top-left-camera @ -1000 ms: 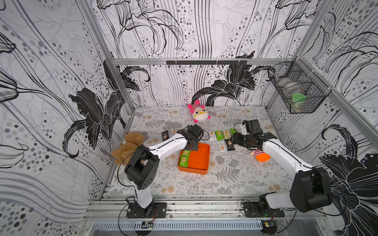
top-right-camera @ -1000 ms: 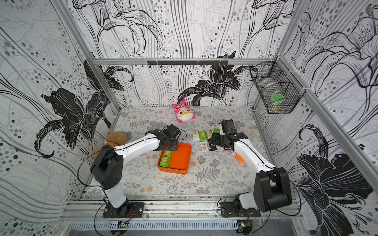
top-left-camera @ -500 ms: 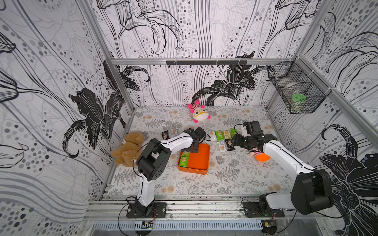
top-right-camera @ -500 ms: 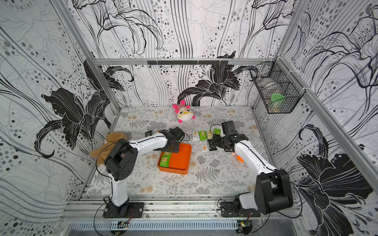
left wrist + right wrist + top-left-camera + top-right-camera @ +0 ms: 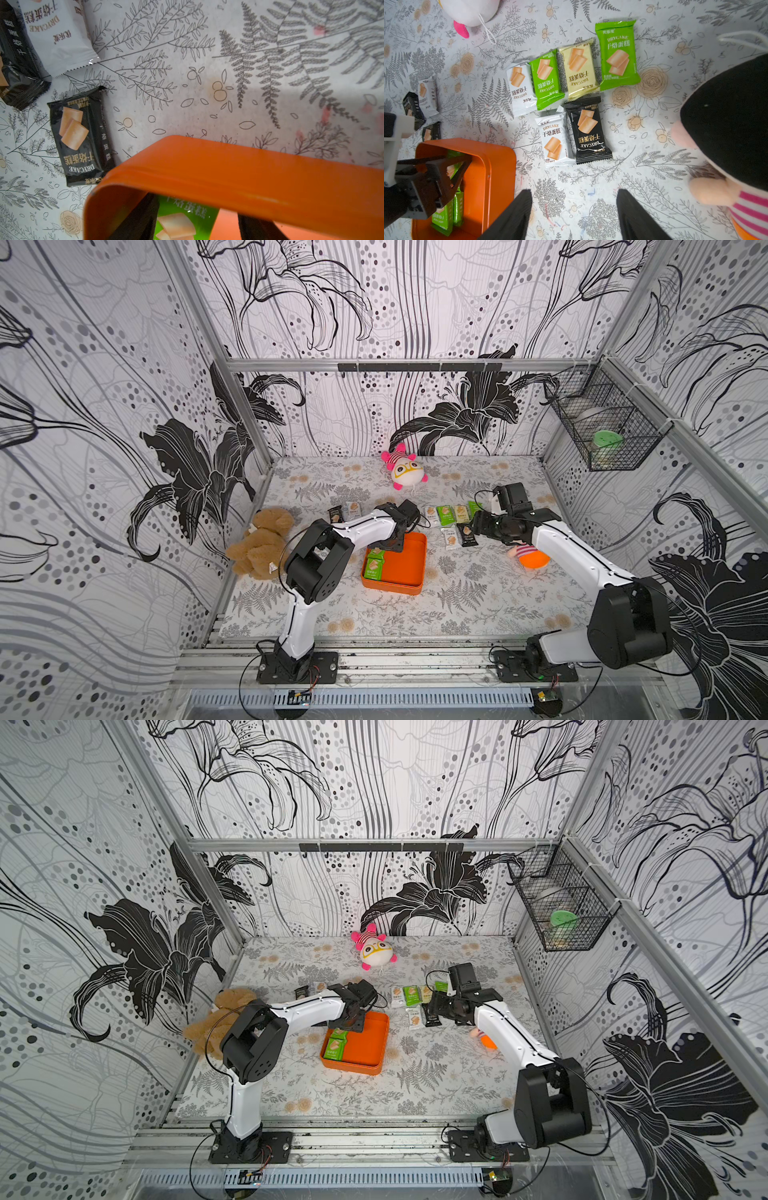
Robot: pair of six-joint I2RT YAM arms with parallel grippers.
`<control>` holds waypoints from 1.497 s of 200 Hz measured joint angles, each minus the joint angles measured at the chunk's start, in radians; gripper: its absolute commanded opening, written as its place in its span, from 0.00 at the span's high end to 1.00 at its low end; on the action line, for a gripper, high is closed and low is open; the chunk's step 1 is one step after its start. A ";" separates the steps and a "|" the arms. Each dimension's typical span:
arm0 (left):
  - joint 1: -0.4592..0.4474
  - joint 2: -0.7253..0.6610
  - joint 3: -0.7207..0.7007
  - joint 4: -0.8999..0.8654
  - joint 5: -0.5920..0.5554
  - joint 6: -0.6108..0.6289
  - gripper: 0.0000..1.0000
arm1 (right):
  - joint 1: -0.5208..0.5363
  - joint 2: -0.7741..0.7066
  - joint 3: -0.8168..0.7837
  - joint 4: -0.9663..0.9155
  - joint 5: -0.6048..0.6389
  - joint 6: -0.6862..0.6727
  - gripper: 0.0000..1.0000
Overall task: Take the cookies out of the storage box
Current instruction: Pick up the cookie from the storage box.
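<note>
The orange storage box [image 5: 409, 572] [image 5: 368, 1048] sits mid-table with two green cookies [image 5: 374, 568] [image 5: 335, 1048] along its left wall. My left gripper [image 5: 384, 547] [image 5: 347, 1025] reaches down into the box's far left corner. In the left wrist view it is open [image 5: 195, 207], its jaws either side of a green cookie [image 5: 182, 220] behind the box rim [image 5: 228, 166]. My right gripper [image 5: 478, 524] [image 5: 574, 193] hovers open and empty over the table, near several cookies [image 5: 446, 514] [image 5: 571, 83] laid out right of the box.
More cookies [image 5: 345, 512] [image 5: 81, 137] lie left of the box's far corner. A brown teddy [image 5: 259, 545] sits at the left edge and a pink-white plush [image 5: 405, 468] at the back. A doll [image 5: 530, 556] [image 5: 726, 124] lies under the right arm. A wire basket [image 5: 602, 435] hangs on the right wall.
The left arm's elbow swung right and its gripper sank into the box's far left corner over the green cookie. The right arm hardly moved. Neither gripper's jaw gap changed.
</note>
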State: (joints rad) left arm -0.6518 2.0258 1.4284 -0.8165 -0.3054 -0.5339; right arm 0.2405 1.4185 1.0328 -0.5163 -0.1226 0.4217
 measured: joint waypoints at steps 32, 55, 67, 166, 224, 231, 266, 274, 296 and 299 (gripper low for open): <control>0.006 0.000 0.000 0.000 -0.006 0.013 0.36 | 0.000 0.012 0.002 0.000 0.000 0.000 0.30; 0.013 0.000 0.000 0.002 -0.004 0.023 0.36 | 0.000 0.013 0.002 0.000 0.000 0.000 0.30; 0.018 0.000 -0.002 0.008 0.005 0.027 0.36 | 0.000 0.013 0.003 0.000 0.000 0.000 0.30; 0.053 -0.016 -0.047 0.101 0.123 0.037 0.37 | 0.000 0.013 0.007 -0.002 0.011 0.005 0.30; 0.022 -0.023 -0.056 0.101 0.159 0.007 0.36 | 0.000 0.010 0.007 -0.004 0.011 0.008 0.30; 0.018 -0.023 -0.056 0.100 0.159 0.006 0.36 | 0.000 0.009 0.007 -0.004 0.011 0.008 0.30; 0.016 -0.023 -0.056 0.097 0.159 0.002 0.39 | 0.000 0.007 0.007 -0.004 0.011 0.009 0.30; 0.016 -0.023 -0.056 0.098 0.159 -0.001 0.43 | 0.000 0.007 0.007 -0.004 0.011 0.009 0.30; 0.016 -0.023 -0.056 0.097 0.158 -0.005 0.52 | 0.000 0.007 0.007 -0.004 0.011 0.009 0.30; 0.016 -0.023 -0.056 0.096 0.158 -0.005 0.53 | 0.000 0.007 0.007 -0.004 0.011 0.008 0.30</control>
State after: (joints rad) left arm -0.6357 2.0033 1.3720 -0.7204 -0.1474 -0.5385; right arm 0.2405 1.4254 1.0397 -0.5205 -0.1112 0.4301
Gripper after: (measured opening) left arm 0.502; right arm 0.703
